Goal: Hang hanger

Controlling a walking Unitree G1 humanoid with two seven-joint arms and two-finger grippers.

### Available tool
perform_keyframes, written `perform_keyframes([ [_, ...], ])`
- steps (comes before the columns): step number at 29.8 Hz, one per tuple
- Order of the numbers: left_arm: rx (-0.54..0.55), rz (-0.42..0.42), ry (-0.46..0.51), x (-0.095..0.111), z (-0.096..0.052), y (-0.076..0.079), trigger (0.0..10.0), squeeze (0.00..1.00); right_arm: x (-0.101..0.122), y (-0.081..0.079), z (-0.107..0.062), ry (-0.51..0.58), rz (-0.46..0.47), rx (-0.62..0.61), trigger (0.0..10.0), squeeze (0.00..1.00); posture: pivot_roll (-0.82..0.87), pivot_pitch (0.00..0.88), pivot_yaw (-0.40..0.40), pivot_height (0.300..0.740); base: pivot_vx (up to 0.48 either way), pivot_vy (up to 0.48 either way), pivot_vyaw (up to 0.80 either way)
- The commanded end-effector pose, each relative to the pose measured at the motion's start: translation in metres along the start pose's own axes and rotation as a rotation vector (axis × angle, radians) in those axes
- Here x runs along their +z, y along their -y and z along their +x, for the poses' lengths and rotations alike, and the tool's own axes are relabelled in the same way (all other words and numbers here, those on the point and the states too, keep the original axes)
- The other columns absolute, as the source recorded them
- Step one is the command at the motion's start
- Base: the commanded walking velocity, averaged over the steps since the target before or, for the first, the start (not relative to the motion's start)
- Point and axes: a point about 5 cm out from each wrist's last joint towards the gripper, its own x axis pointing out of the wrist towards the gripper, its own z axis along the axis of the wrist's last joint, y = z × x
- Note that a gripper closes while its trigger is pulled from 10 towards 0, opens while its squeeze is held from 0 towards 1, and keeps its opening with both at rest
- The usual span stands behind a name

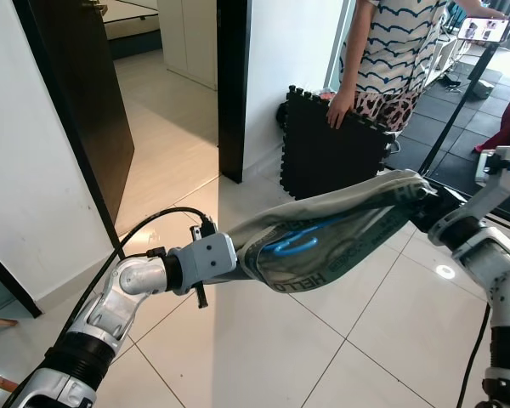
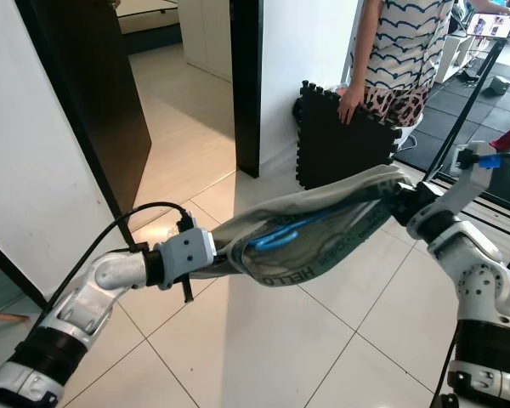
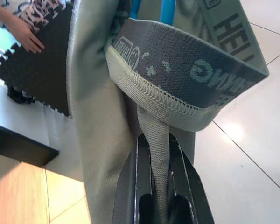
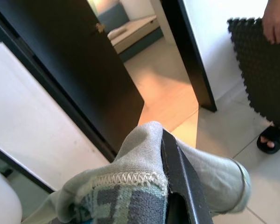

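A garment (image 1: 340,229) stretches between both tools, a hanger (image 1: 293,241) inside it.

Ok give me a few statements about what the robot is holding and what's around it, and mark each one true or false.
1. Both grippers hold the garment stretched between them. True: the left gripper grips one end and the right gripper the other.
2. A red hanger sits inside the garment. False: the hanger is blue.
3. The garment lies on the floor. False: it is held up above the tiled floor.
4. A person stands behind, one hand on a black foam mat. True.
5. In the left wrist view, fabric runs between the fingers. True.
6. The dark door on the left is closed. False: it stands open.
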Motion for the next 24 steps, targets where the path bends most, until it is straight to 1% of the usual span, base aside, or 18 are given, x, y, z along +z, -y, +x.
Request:
perform_keyframes([
  [1, -0.018, -0.007, -0.012, -0.001, -0.001, 0.001, 10.0, 0.00, -0.003, -0.004, 0.000, -0.014, -0.003, 0.023, 10.0, 0.00, -0.03, 0.087, -0.065, 0.740, 0.000, 0.000, 0.00],
  [2, 0.002, -0.015, -0.025, -0.002, -0.002, -0.002, 10.0, 0.00, -0.004, -0.005, 0.001, -0.024, -0.007, 0.026, 10.0, 0.00, -0.04, 0.086, -0.064, 0.740, 0.000, 0.000, 0.00],
  [4, 0.002, -0.015, -0.025, -0.002, -0.002, -0.002, 10.0, 0.00, -0.004, -0.005, 0.001, -0.024, -0.007, 0.026, 10.0, 0.00, -0.04, 0.086, -0.064, 0.740, 0.000, 0.000, 0.00],
  [5, 0.039, -0.018, -0.042, -0.004, -0.003, -0.007, 10.0, 0.00, -0.005, -0.006, 0.001, -0.034, -0.010, 0.029, 10.0, 0.00, -0.04, 0.085, -0.066, 0.740, 0.000, 0.000, 0.00],
  [6, 0.039, -0.018, -0.042, -0.004, -0.003, -0.007, 10.0, 0.00, -0.005, -0.006, 0.001, -0.034, -0.010, 0.029, 10.0, 0.00, -0.04, 0.085, -0.066, 0.740, 0.000, 0.000, 0.00],
  [7, 0.079, -0.015, -0.054, -0.005, -0.004, -0.013, 10.0, 0.00, -0.006, -0.006, 0.001, -0.043, -0.014, 0.029, 10.0, 0.00, -0.04, 0.085, -0.066, 0.740, 0.000, 0.000, 0.00],
  [9, 0.079, -0.015, -0.054, -0.005, -0.004, -0.013, 10.0, 0.00, -0.006, -0.006, 0.001, -0.043, -0.014, 0.029, 10.0, 0.00, -0.04, 0.085, -0.066, 0.740, 0.000, 0.000, 0.00],
  [10, 0.144, -0.018, -0.061, -0.005, -0.005, -0.022, 10.0, 0.00, -0.009, -0.003, 0.001, -0.063, -0.023, 0.008, 10.0, 0.00, -0.03, 0.087, -0.066, 0.740, 0.000, 0.000, 0.00],
  [11, 0.144, -0.018, -0.061, -0.005, -0.005, -0.022, 10.0, 0.00, -0.009, -0.003, 0.001, -0.063, -0.023, 0.008, 10.0, 0.00, -0.03, 0.087, -0.066, 0.740, 0.000, 0.000, 0.00],
  [12, 0.198, -0.028, -0.061, -0.005, -0.006, -0.028, 10.0, 0.00, -0.011, 0.001, 0.000, -0.079, -0.022, -0.024, 10.0, 0.00, -0.03, 0.090, -0.068, 0.740, 0.000, 0.000, 0.00],
  [13, 0.198, -0.028, -0.061, -0.005, -0.006, -0.028, 10.0, 0.00, -0.011, 0.001, 0.000, -0.079, -0.022, -0.024, 10.0, 0.00, -0.03, 0.090, -0.068, 0.740, 0.000, 0.000, 0.00],
  [15, 0.268, -0.057, -0.049, -0.003, -0.007, -0.037, 10.0, 0.00, -0.016, 0.009, 0.000, -0.113, -0.017, -0.090, 10.0, 0.00, -0.03, 0.087, -0.070, 0.740, 0.000, 0.000, 0.00],
  [16, 0.268, -0.057, -0.049, -0.003, -0.007, -0.037, 10.0, 0.00, -0.016, 0.009, 0.000, -0.113, -0.017, -0.090, 10.0, 0.00, -0.03, 0.087, -0.070, 0.740, 0.000, 0.000, 0.00],
  [19, 0.285, -0.106, -0.020, 0.002, -0.004, -0.036, 10.0, 0.00, -0.027, 0.008, 0.003, -0.162, -0.006, -0.110, 10.0, 0.00, -0.03, 0.084, -0.070, 0.740, 0.000, 0.000, 0.00],
  [21, 0.286, -0.144, 0.007, 0.006, 0.000, -0.033, 10.0, 0.00, -0.036, 0.000, 0.006, -0.184, 0.008, -0.073, 10.0, 0.00, -0.03, 0.082, -0.069, 0.740, 0.000, 0.000, 0.00],
  [22, 0.286, -0.144, 0.007, 0.006, 0.000, -0.033, 10.0, 0.00, -0.036, 0.000, 0.006, -0.184, 0.008, -0.073, 10.0, 0.00, -0.03, 0.082, -0.069, 0.740, 0.000, 0.000, 0.00],
  [23, 0.273, -0.187, 0.040, 0.010, 0.005, -0.027, 10.0, 0.00, -0.044, -0.008, 0.009, -0.207, 0.015, -0.040, 10.0, 0.00, -0.03, 0.081, -0.069, 0.740, 0.000, 0.000, 0.00],
  [24, 0.263, -0.203, 0.055, 0.012, 0.007, -0.024, 10.0, 0.00, -0.047, -0.011, 0.010, -0.217, 0.015, -0.032, 10.0, 0.00, -0.03, 0.077, -0.071, 0.740, 0.000, 0.000, 0.00],
])
